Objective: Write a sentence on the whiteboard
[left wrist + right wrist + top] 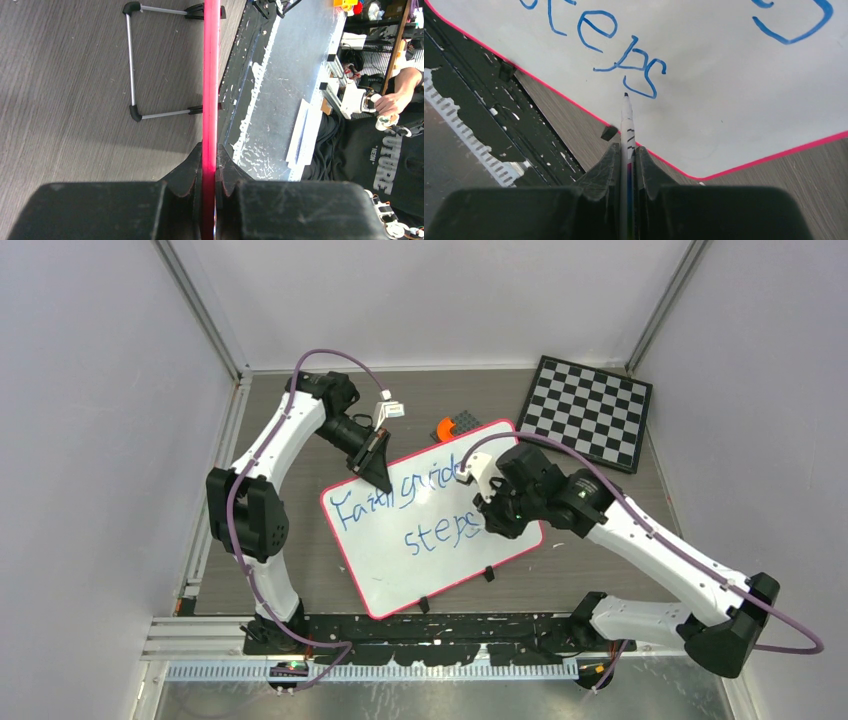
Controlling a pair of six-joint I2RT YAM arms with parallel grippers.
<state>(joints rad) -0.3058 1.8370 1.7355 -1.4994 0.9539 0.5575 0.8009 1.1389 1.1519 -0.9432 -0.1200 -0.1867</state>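
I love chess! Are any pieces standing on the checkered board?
No, the chessboard shows only bare black and white squares.

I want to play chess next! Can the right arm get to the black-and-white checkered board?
Probably not to grab it: the right gripper is shut on a thin white marker over the pink-rimmed whiteboard. The black-and-white checkered board lies farther back, with only tabletop between.

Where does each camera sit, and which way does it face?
Top external: above and behind, looking down on the whiteboard; both arms show.
Left wrist: on the left arm, facing the near edge of the table; left gripper pinches the whiteboard's rim.
Right wrist: on the right arm, looking down the marker in the right gripper.
Shared: top and right wrist both show the sentence.
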